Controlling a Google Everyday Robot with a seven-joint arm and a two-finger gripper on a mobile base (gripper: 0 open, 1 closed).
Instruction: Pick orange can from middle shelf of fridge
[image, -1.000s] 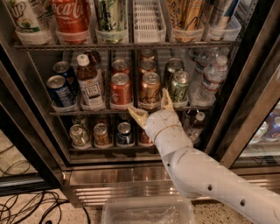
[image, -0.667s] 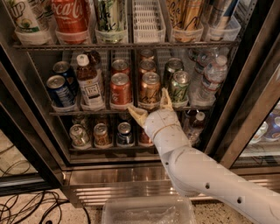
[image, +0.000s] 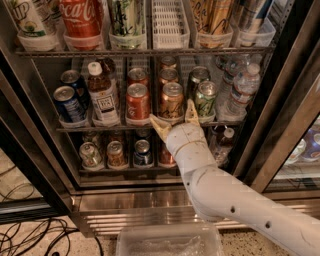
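The fridge (image: 35, 145) stands open with three wire racks. On the middle shelf (image: 105, 128) the orange can (image: 171, 101) stands at the front of its lane, copper-orange with a silver top. A redder can (image: 137, 103) is to its left and a green patterned can (image: 205, 100) to its right. My gripper (image: 176, 119) is open, just below and in front of the orange can, its two tan fingers (image: 160, 127) pointing up on either side of the can's base. Nothing is held.
Blue cans (image: 67, 102) and a tea bottle (image: 103, 95) stand on the left of the middle shelf, water bottles (image: 241, 90) on the right. Tall cans fill all but one lane of the top rack, short cans (image: 115, 154) the bottom one. A clear plastic bin (image: 167, 241) sits on the floor, cables (image: 30, 235) to its left.
The gripper has moved slightly and stands a little closer to the orange can's base. Nothing else has moved.
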